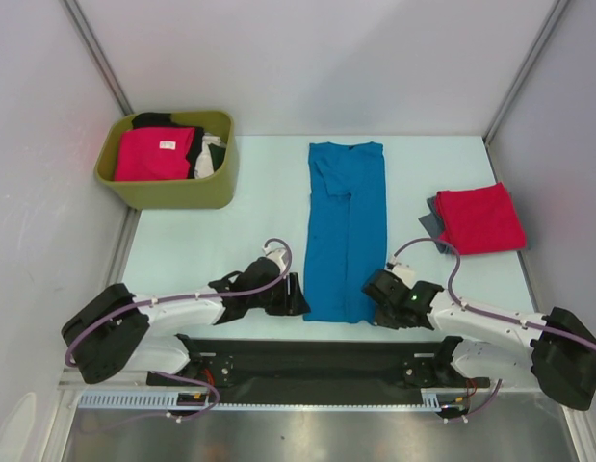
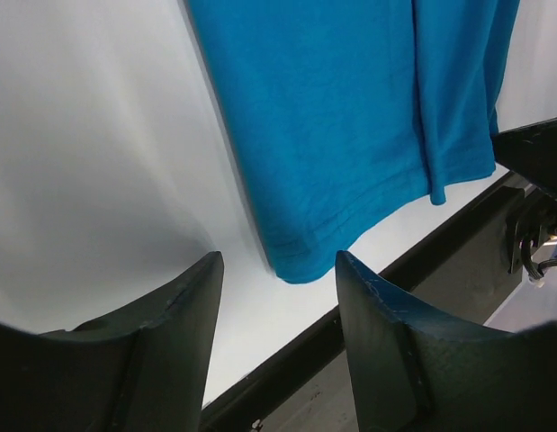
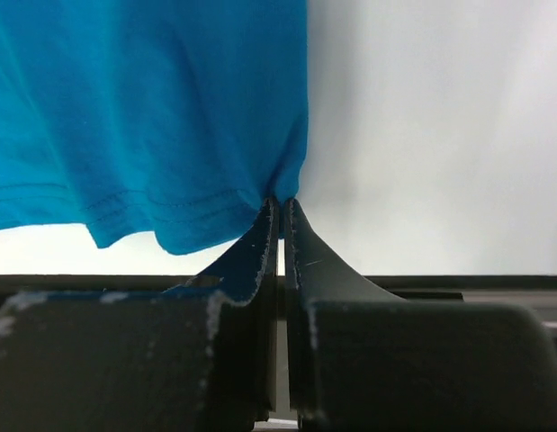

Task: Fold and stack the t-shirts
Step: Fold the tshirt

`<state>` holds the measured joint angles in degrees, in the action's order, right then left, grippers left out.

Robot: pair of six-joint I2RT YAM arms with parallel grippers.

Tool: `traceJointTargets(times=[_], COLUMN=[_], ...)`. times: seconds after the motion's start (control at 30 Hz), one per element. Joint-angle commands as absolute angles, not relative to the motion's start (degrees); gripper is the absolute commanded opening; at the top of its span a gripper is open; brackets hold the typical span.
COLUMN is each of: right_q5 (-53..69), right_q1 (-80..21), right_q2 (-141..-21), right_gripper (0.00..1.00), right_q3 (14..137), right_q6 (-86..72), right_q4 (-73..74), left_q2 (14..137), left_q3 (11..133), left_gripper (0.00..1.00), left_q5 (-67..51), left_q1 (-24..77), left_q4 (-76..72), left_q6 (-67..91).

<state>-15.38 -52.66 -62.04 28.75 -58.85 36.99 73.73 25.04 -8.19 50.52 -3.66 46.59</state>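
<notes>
Plainly, the right jaws are pinched shut on the near right hem corner of the blue t-shirt [image 3: 152,108], and the cloth puckers at their tips. The left jaws stand apart just short of the near left corner, gripping nothing. The shirt lies as a long narrow strip mid-counter [image 1: 249,221], collar far, likely so both corners can be carried toward the collar. The folded red t-shirt [image 1: 479,219] lies to the right.

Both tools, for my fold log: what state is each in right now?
Left tool: open, holding nothing.
Right tool: shut on the hem of the blue t-shirt.
</notes>
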Motion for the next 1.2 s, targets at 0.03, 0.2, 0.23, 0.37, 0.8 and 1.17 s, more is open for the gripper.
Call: traceJointTargets(times=[0.03, 0.2, 0.23, 0.37, 0.8, 1.17], right_q5=[-17.1, -18.9, -18.9, -19.3, -23.6, -20.8], right_q1=[-54.1, -54.0, -54.1, -54.0, -54.0, -41.5], right_q2=[-61.5, -60.0, -59.9, -59.6, -56.4, -54.7], right_gripper=[0.00, 0.00, 0.00, 0.00, 0.00, 0.00], right_q3=[31.5, 32.2, 32.1, 31.9, 32.1, 38.1], right_q6=[-63.0, -63.3, -63.3, -63.4, -64.7, -50.6], right_q4=[42.0, 44.8, 45.1, 45.3, 47.1, 40.1], left_q2=[74.7, 76.7, 76.7, 77.2, 75.5, 75.4], left_q3=[24.4, 24.3, 23.9, 23.2, 23.4, 33.8], left_gripper=[0.57, 0.44, 0.43, 0.44, 0.00, 0.00], left_q5=[-10.4, -10.7, -10.7, -11.2, -10.6, -14.5], left_q1=[51.0, 51.1, 51.2, 51.7, 53.2, 49.7], left_q4=[-5.6, -6.3, -7.2, -8.2, -7.4, -2.3], left_q6=[47.5, 47.4, 47.5, 48.5, 48.8, 46.7])
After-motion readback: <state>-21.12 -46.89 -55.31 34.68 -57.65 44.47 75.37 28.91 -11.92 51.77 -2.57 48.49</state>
